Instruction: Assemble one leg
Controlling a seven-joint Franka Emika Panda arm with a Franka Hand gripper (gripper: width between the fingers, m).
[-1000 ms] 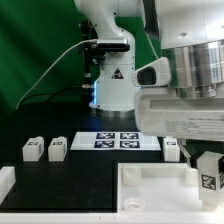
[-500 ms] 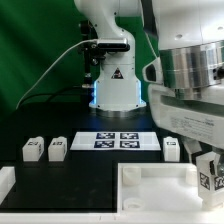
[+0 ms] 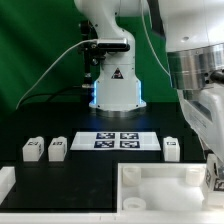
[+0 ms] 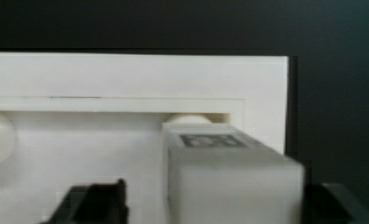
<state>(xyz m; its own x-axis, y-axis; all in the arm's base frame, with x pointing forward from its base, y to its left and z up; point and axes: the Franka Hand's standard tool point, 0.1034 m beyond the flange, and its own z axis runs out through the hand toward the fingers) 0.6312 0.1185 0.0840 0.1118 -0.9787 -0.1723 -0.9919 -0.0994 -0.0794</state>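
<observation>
Arm [image 3: 196, 62] has slid toward the exterior frame's right edge. The leg [image 4: 234, 172] sits between the end effector [image 4: 213, 208] fingers, standing in the tabletop [image 4: 128, 80] corner socket [image 4: 199, 126]. Can't tell if it's actually clamped. Insertion step, I reckon: next move needs letting go and turning back.

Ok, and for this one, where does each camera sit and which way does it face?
Exterior view: off the arm, at the table's edge, facing the robot's base across the marker board; base and arm show.
Wrist view: on the wrist, looking past the jaws at a leg and the tray piece; only jaw tips show.
Shared: the tray piece.
</observation>
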